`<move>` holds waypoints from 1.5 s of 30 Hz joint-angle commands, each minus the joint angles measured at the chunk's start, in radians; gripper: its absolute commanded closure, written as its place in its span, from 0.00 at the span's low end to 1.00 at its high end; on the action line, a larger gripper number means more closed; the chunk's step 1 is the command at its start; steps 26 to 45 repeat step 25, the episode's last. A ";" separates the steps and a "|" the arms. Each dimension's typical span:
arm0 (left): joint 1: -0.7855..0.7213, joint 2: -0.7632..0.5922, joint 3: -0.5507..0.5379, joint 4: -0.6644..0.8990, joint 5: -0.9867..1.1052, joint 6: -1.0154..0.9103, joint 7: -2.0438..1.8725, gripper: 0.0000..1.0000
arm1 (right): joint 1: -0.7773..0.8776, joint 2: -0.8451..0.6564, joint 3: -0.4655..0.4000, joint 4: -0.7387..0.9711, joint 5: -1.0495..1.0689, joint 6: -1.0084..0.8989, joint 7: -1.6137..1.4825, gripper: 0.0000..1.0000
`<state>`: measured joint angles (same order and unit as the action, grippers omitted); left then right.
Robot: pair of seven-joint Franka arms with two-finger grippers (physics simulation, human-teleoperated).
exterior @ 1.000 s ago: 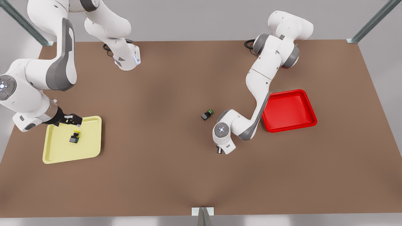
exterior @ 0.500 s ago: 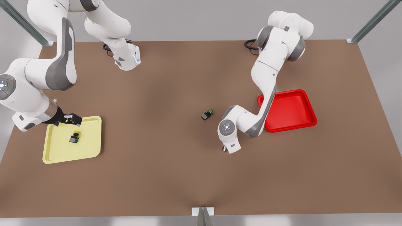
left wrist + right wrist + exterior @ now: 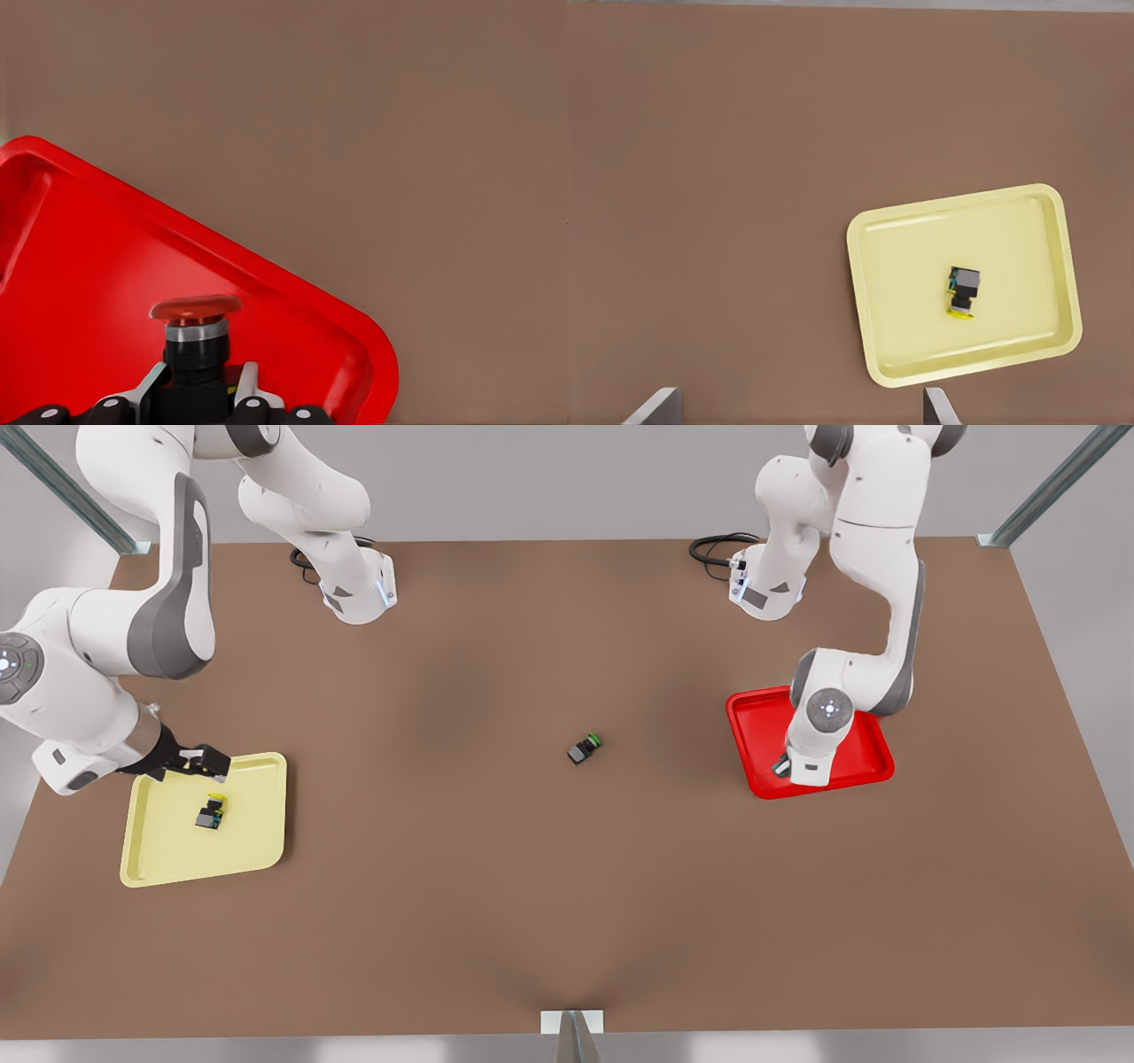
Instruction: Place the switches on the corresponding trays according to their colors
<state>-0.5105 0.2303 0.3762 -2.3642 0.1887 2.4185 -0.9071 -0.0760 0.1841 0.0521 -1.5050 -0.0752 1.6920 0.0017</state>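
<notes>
A: Where is the red-capped switch (image 3: 195,341)?
B: Clamped between the fingers of the left end effector (image 3: 783,765), above the red tray (image 3: 864,766).
A: And the yellow-capped switch (image 3: 211,812)?
B: Lying inside the yellow tray (image 3: 257,779). The right end effector (image 3: 197,763) hangs over that tray's far rim, fingers spread with nothing between them. A green-capped switch (image 3: 584,748) lies mid-table (image 3: 496,886).

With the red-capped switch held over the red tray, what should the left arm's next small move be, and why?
Probably lower a little and open. The left gripper grips the red-capped switch over the red tray. The yellow-capped switch already lies in the yellow tray, with the open right gripper waiting above.
</notes>
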 commanded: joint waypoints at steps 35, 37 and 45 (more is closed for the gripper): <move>0.458 0.034 -0.554 0.979 0.021 -0.731 0.930 0.00 | 0.004 0.037 0.002 0.000 0.000 0.046 0.001 0.00; 0.458 0.034 -0.554 0.979 0.021 -0.731 0.930 0.00 | 0.004 0.037 0.002 0.000 0.000 0.046 0.001 0.00; 0.458 0.034 -0.554 0.979 0.021 -0.731 0.930 0.00 | 0.004 0.037 0.002 0.000 0.000 0.046 0.001 0.00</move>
